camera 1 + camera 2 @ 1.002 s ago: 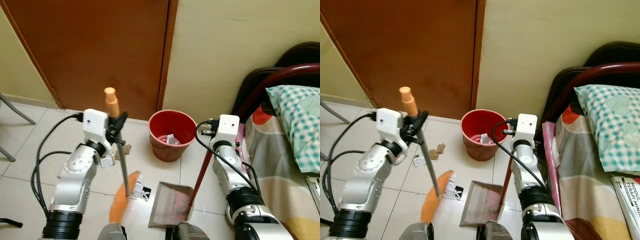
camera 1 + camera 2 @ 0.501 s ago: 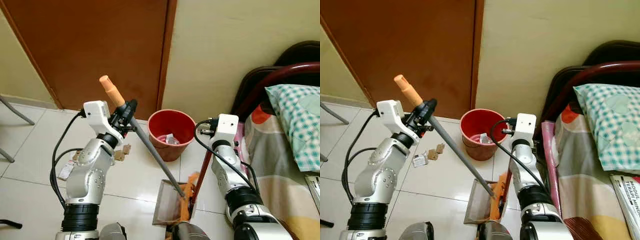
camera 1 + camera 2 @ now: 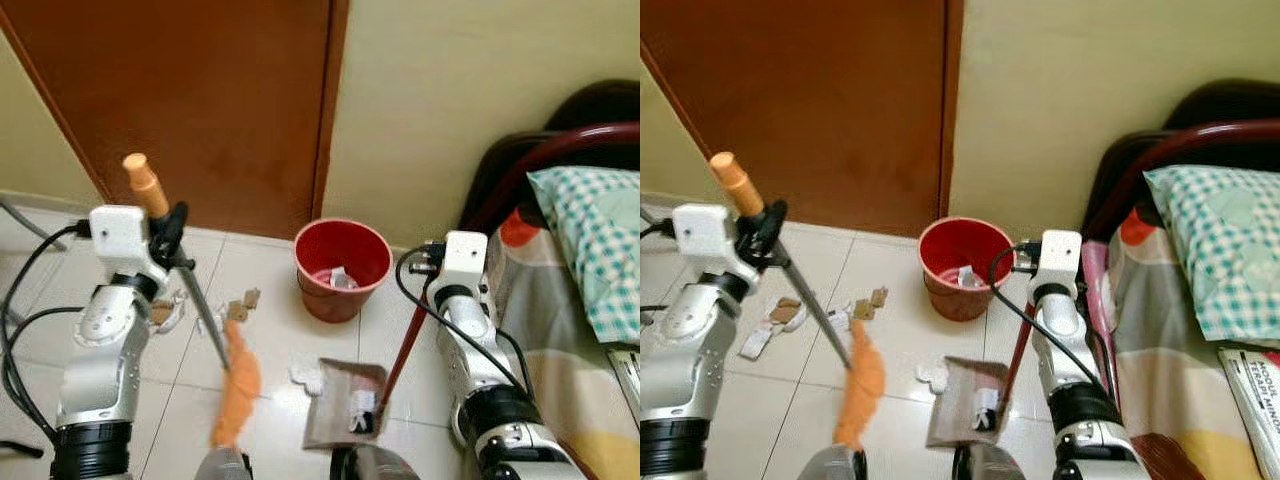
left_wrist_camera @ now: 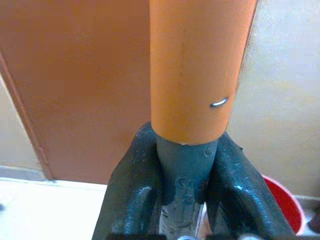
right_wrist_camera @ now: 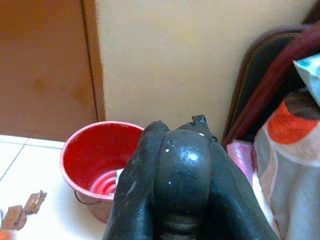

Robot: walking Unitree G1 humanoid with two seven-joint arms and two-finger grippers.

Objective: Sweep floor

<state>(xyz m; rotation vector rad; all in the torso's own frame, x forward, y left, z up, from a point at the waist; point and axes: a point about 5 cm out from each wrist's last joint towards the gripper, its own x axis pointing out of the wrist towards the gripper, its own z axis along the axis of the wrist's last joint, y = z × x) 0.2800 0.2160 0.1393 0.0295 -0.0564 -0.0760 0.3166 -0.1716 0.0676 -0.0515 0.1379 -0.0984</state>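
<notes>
My left gripper point(image 3: 172, 228) is shut on the broom's grey shaft point(image 4: 182, 165), just under its orange grip point(image 3: 142, 184). The orange bristle head point(image 3: 237, 388) rests on the tiles left of the brown dustpan point(image 3: 340, 398). A small black-and-white scrap point(image 3: 362, 406) lies in the pan, and a crumpled white paper point(image 3: 307, 375) sits at its left edge. My right gripper point(image 5: 172, 145) is shut on the top of the pan's red handle point(image 3: 404, 345). Brown and white scraps point(image 3: 240, 305) lie on the floor near the door.
A red bucket point(image 3: 343, 262) with paper inside stands against the wall beyond the dustpan. The brown door point(image 3: 200, 100) is behind it at the left. A bed point(image 3: 590, 300) with a dark red frame and checked pillow closes off the right side.
The broom has swung back from the dustpan to the left; its head now lies on the tiles left of the pan. A scrap now lies in the pan. The right arm holds still.
</notes>
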